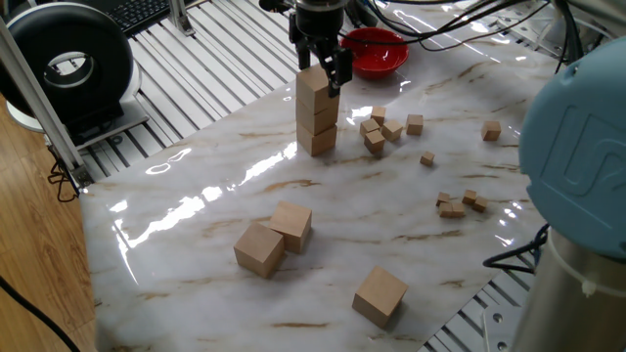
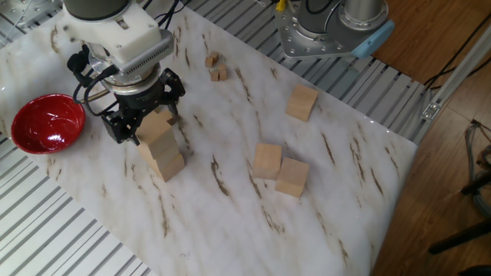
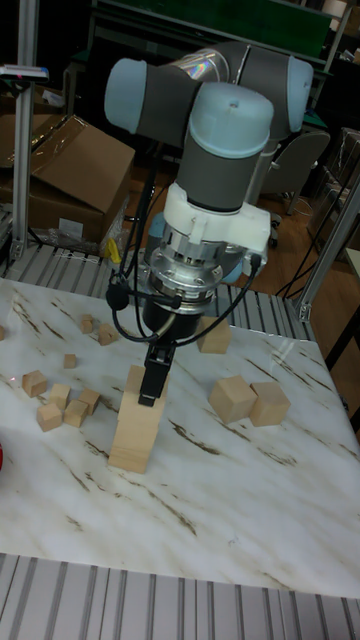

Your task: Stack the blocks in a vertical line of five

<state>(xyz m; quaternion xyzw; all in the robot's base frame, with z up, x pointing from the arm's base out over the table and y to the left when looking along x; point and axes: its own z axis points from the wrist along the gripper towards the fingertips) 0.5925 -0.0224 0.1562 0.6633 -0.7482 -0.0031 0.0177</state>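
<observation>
Three light-tan blocks form a stack (image 1: 316, 115) (image 2: 163, 149) (image 3: 135, 430) at the far side of the marble table. My gripper (image 1: 318, 70) (image 2: 150, 124) (image 3: 148, 385) hangs over the stack, open, its fingers on either side of the top block, a little apart from it. Two more blocks (image 1: 290, 225) (image 1: 259, 248) lie touching each other near the front left, seen also as a pair (image 2: 267, 161) (image 2: 292, 177) (image 3: 250, 400). A third loose block (image 1: 380, 295) (image 2: 302, 102) (image 3: 213, 340) lies alone.
A red bowl (image 1: 377, 49) (image 2: 46, 123) stands just behind the stack. Tiny wooden cubes (image 1: 380, 132) (image 3: 58, 405) lie scattered right beside the stack, with more (image 1: 460, 203) (image 2: 215, 67) farther off. The robot base (image 1: 577, 196) stands at the table's right edge.
</observation>
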